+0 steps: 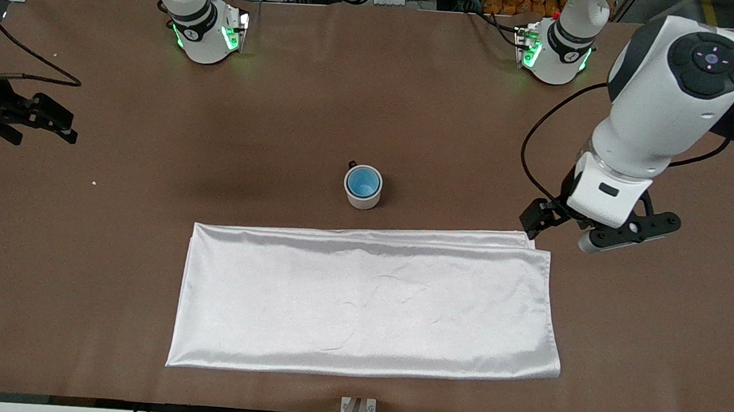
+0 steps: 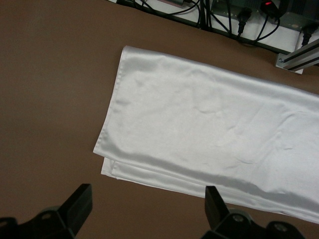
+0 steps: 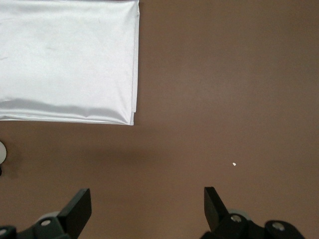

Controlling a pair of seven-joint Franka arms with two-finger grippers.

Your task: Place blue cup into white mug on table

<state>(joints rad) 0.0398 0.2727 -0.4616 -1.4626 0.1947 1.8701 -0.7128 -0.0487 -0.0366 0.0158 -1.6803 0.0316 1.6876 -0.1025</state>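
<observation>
Table: brown matte table point(image 1: 112, 246) fills my front view, with both arm bases along its top edge.
Blue cup: I see the blue cup point(image 1: 363, 182) sitting upright inside the white mug, only its blue inside showing from above.
White mug: the white mug point(image 1: 363, 198) stands on the bare table near the middle, its small black handle on the side away from the front camera; it is just farther from that camera than the cloth and not touching it.
Cloth: a shiny white cloth point(image 1: 366, 303) lies flat and folded, nearer to the front camera than the mug.
Left gripper: my left gripper point(image 1: 598, 227) hangs over the bare table just past the cloth's corner, toward the left arm's end; in the left wrist view its fingers point(image 2: 79, 201) are spread wide with nothing between them, the cloth corner point(image 2: 199, 124) below.
Right gripper: my right gripper point(image 1: 37, 119) waits at the right arm's end of the table, well apart from the mug; in the right wrist view its fingers point(image 3: 79, 208) stand wide apart and empty over bare table.
Speck: a small white speck point(image 1: 93, 182) lies on the table toward the right arm's end.
</observation>
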